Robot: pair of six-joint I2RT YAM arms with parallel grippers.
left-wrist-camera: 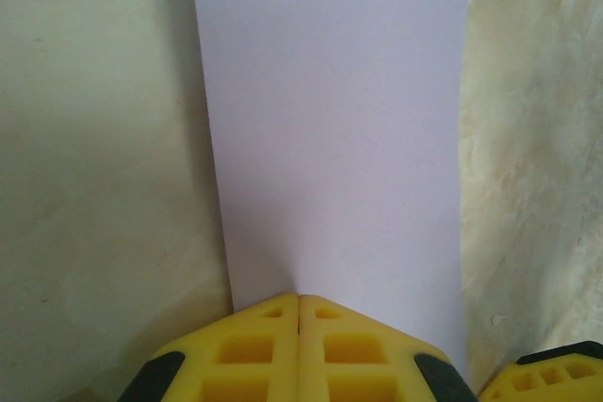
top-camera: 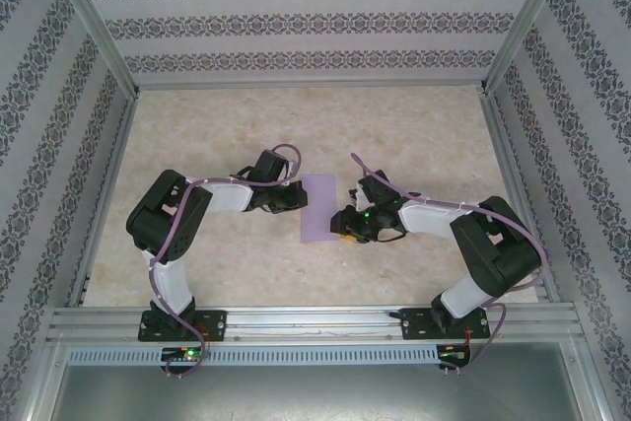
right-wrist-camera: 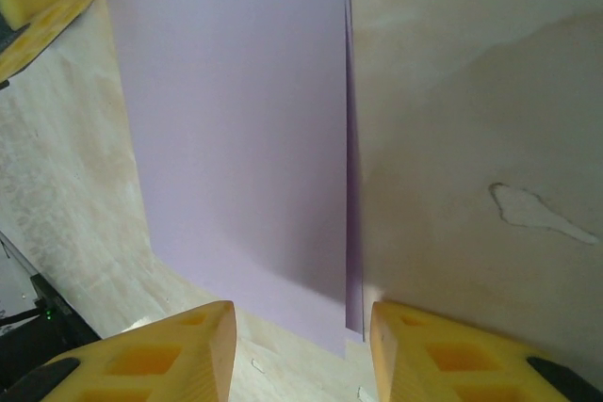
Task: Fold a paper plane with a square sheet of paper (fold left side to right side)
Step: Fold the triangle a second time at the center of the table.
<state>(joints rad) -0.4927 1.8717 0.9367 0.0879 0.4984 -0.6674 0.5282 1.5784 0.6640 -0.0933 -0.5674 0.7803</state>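
Flanking one lilac sheet (left-wrist-camera: 330, 138) (two layers): left gripper (left-wrist-camera: 299, 313) closed, right gripper (right-wrist-camera: 301, 322) parted.

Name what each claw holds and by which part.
Nothing is held. The left claw is shut, tips at the paper's edge; the right claw is open around its corner.

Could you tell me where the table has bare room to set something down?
Bare: the far half of the table, from the paper to the back wall, and a strip from the paper to the near rail. Crowded: the middle, where the left gripper and right gripper flank the paper.
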